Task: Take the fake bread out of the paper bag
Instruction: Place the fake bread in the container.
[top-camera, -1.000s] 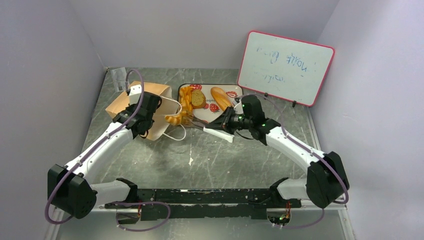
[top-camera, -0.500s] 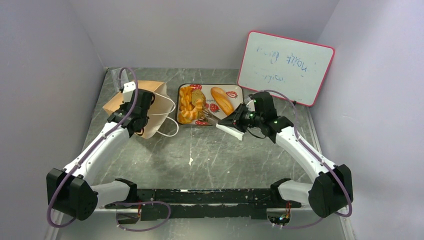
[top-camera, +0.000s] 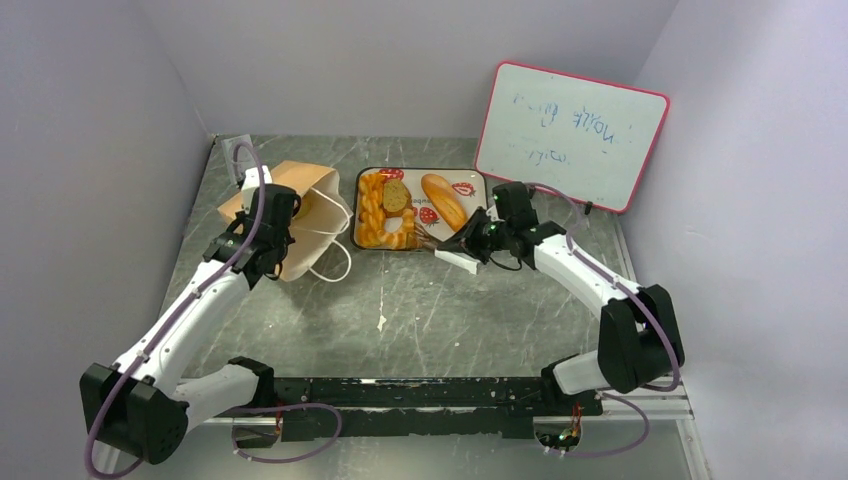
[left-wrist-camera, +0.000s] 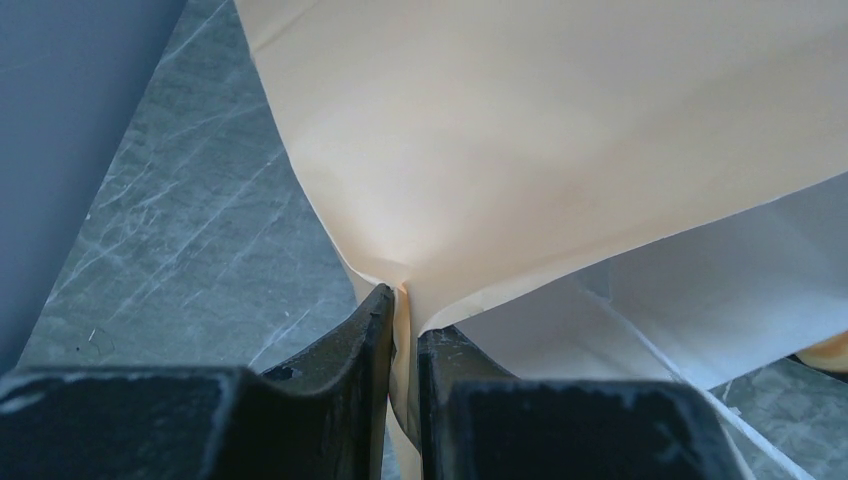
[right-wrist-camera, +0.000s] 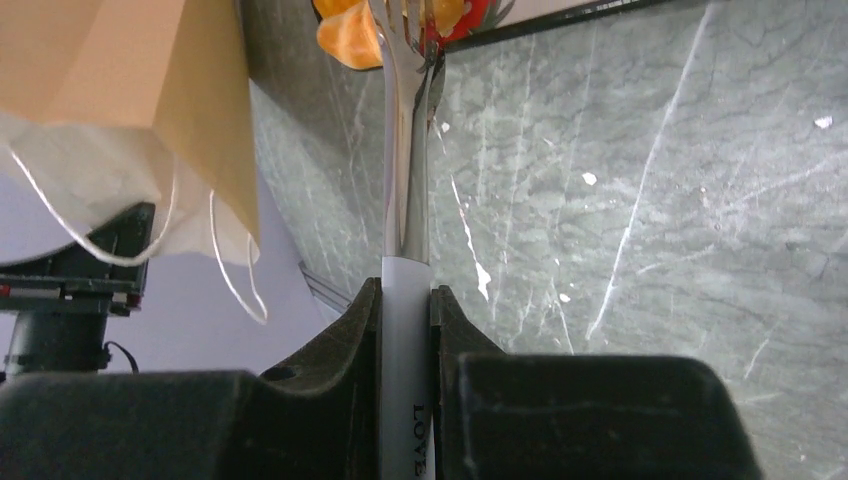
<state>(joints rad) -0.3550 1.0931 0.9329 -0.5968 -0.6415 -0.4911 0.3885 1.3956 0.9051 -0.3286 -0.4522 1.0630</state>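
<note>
The tan paper bag (top-camera: 300, 195) lies tilted at the back left, mouth toward the tray, its white cord handles (top-camera: 338, 240) hanging loose. My left gripper (left-wrist-camera: 404, 300) is shut on a pinched edge of the paper bag (left-wrist-camera: 560, 120). Fake bread sits on the strawberry-print tray (top-camera: 468, 186): braided twists (top-camera: 372, 203), a round brownish slice (top-camera: 396, 195), an oblong loaf (top-camera: 443, 201) and an orange piece (top-camera: 386, 238) at the near left corner. My right gripper (right-wrist-camera: 405, 300) is shut on the white handle of silver tongs (right-wrist-camera: 405, 150), whose tips reach the orange bread (right-wrist-camera: 345, 35) at the tray's edge.
A pink-framed whiteboard (top-camera: 570, 135) leans at the back right, just behind the right arm. A small clear object (top-camera: 237, 155) stands in the back left corner. Grey walls close in both sides.
The orange bread piece went from beside the bag's mouth onto the tray's near left corner. My right gripper and tongs drew right. My left gripper shifted the bag left and back.
</note>
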